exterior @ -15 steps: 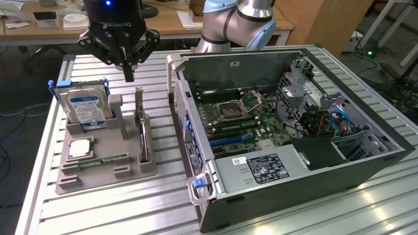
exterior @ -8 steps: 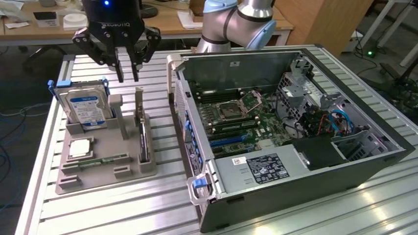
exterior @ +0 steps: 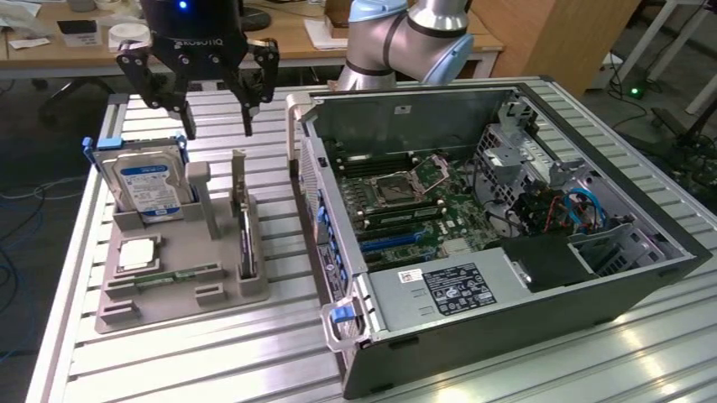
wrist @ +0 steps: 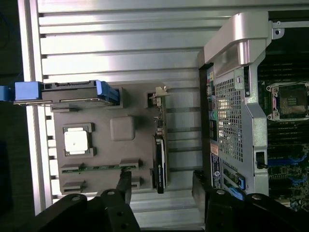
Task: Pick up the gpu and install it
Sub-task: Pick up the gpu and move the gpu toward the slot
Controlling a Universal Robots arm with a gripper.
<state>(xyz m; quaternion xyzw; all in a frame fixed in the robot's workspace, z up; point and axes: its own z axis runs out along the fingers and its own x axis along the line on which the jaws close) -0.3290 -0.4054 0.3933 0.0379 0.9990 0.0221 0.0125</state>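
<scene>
Clear from above down to the top edge of the gpu point(exterior: 240, 210), upright on edge in the grey holder point(exterior: 168, 295). Narrow on the exterior view's right, hemmed by the tall side wall of the open computer case point(exterior: 505, 327) just beside. Tighter on the exterior view's left: a raised holder block point(exterior: 200, 180) near, the upright hard drive point(exterior: 146, 180) farther left. Open over the bare slatted table point(exterior: 224, 361) on the near side.

One readable mark — a brand name
"ROBOTIQ", right way up, on the body of the gripper point(exterior: 218, 130); hard drive point(exterior: 149, 186) and power supply point(exterior: 448, 288) labels illegible.
</scene>
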